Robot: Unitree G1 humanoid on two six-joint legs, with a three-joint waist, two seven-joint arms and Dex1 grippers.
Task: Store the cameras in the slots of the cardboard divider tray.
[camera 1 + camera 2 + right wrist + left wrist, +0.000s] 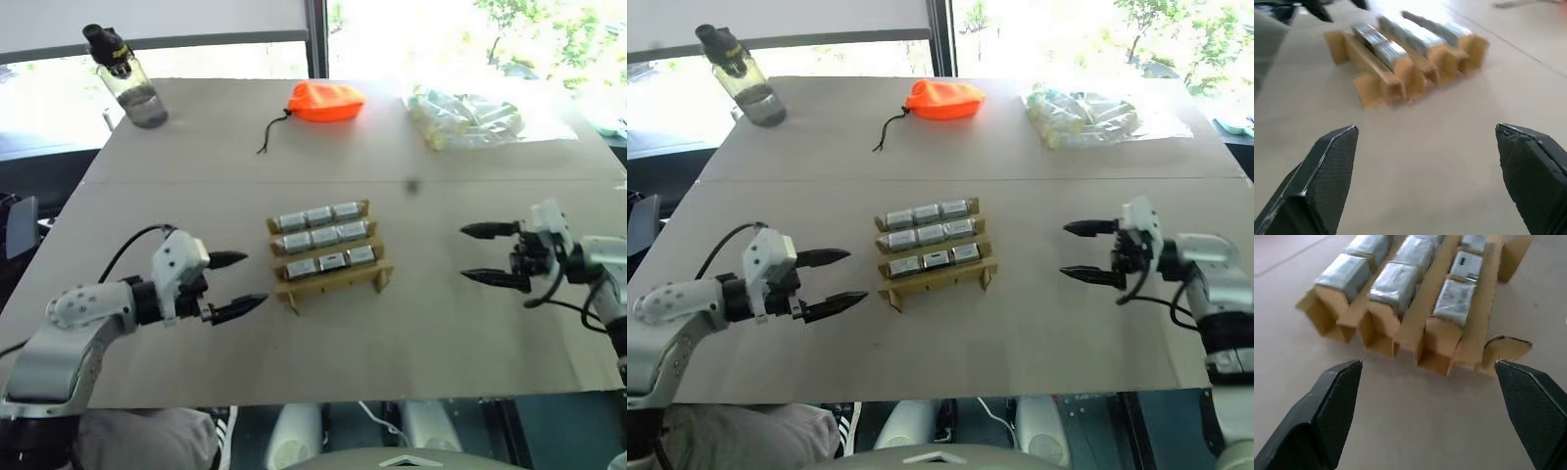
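Nearest, the left end effector hovers just over the table with its black fingers spread wide and nothing between them, pointing toward the cardboard divider tray. Across from it the right end effector is likewise wide open and empty, aimed back at the tray from the other side. Between the two, mid-table, sits the tray — all three rows filled with the cameras, three per row, nine in all. Farther back lie an orange drawstring pouch, a clear bag of pale tubes and, at the far left corner, a water bottle.
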